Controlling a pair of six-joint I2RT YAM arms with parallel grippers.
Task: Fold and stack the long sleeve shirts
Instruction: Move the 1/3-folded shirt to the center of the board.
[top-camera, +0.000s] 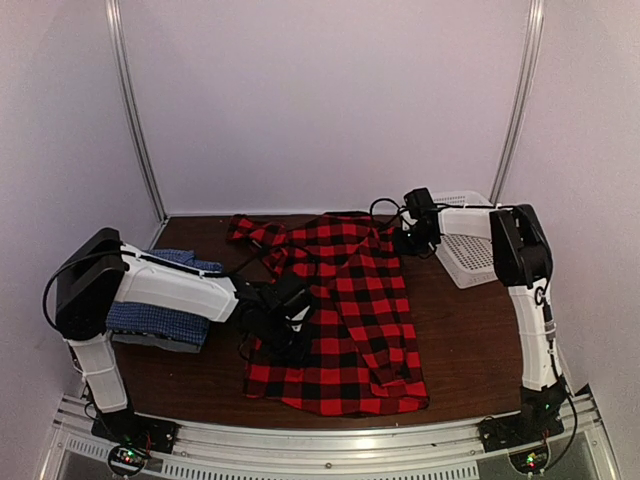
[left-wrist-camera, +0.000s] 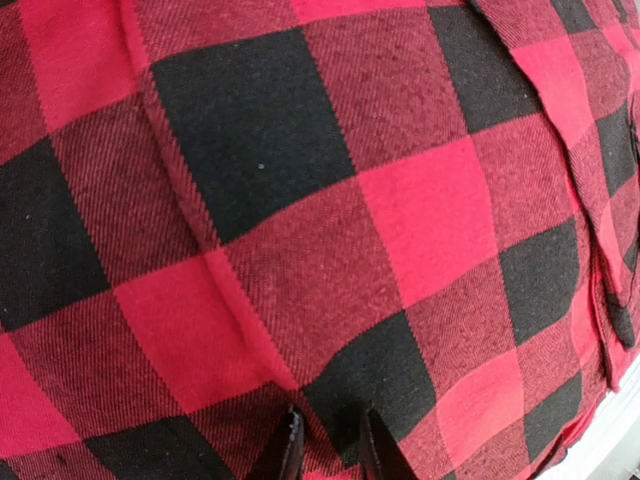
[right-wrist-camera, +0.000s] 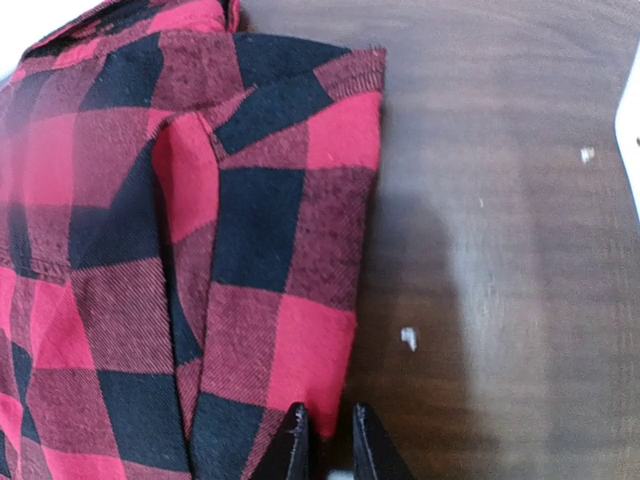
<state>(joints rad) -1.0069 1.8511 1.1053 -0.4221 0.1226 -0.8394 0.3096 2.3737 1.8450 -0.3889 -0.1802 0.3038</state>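
The red-and-black plaid shirt (top-camera: 345, 310) lies spread across the middle of the brown table. My left gripper (top-camera: 285, 322) sits at its left edge; in the left wrist view the plaid cloth (left-wrist-camera: 300, 200) fills the frame and the left gripper (left-wrist-camera: 330, 448) has its fingers part open just above the cloth. My right gripper (top-camera: 412, 238) is at the shirt's far right corner; in the right wrist view the right gripper (right-wrist-camera: 328, 442) is opening at the shirt's folded edge (right-wrist-camera: 300, 330). A folded blue checked shirt (top-camera: 160, 322) lies at the left under my left arm. The edge of a folded grey shirt shows beneath the blue one.
A white mesh basket (top-camera: 468, 255) stands at the back right, just beyond my right gripper. Bare brown table (top-camera: 465, 340) lies to the right of the plaid shirt and shows in the right wrist view (right-wrist-camera: 500, 250). White walls close in the back and sides.
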